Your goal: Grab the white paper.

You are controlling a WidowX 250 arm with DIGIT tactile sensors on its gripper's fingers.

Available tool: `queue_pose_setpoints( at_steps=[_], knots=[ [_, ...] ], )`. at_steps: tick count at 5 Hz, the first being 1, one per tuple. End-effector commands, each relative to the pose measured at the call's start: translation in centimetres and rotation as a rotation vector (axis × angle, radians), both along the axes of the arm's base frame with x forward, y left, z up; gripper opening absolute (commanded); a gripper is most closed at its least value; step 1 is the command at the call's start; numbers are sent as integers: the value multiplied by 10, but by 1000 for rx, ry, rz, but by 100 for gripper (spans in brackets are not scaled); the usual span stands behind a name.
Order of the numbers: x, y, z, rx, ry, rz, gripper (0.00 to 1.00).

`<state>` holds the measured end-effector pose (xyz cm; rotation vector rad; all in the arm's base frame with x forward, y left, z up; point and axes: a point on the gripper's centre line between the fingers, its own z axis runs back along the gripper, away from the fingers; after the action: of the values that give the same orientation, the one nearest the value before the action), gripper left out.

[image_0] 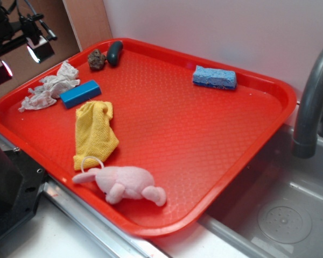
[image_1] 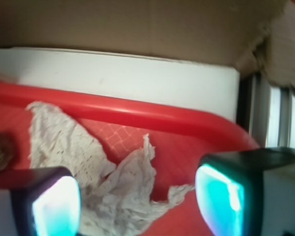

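Observation:
The white paper (image_0: 49, 87) is a wrinkly, ragged wad lying in the far left corner of the red tray (image_0: 204, 134), just left of a blue block (image_0: 80, 93). My gripper (image_0: 20, 59) hangs above and left of the wad, with its jaws apart. In the wrist view the paper (image_1: 108, 187) spreads between the two glowing fingertips (image_1: 56, 209), closer to the left one. The gripper (image_1: 137, 201) is open, with nothing pinched between its pads. The lower part of the wad runs out of the wrist view.
On the tray also lie a yellow woven cloth (image_0: 94, 134), a pink plush bunny (image_0: 126, 184), a blue sponge (image_0: 214, 77), a brown lump (image_0: 96, 59) and a dark green object (image_0: 114, 52). A grey faucet (image_0: 312, 97) and a sink (image_0: 280, 215) are at right. The tray's raised rim (image_1: 137, 115) runs behind the paper.

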<state>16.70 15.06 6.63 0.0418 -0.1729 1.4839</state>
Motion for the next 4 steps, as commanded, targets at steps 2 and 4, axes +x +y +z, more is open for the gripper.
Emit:
queue_pose_setpoints(
  at_steps=[2,4],
  knots=[
    [16,-27,-48,36,92,-128,98],
    [13,-30,-25,26,115,-263,0]
  ],
)
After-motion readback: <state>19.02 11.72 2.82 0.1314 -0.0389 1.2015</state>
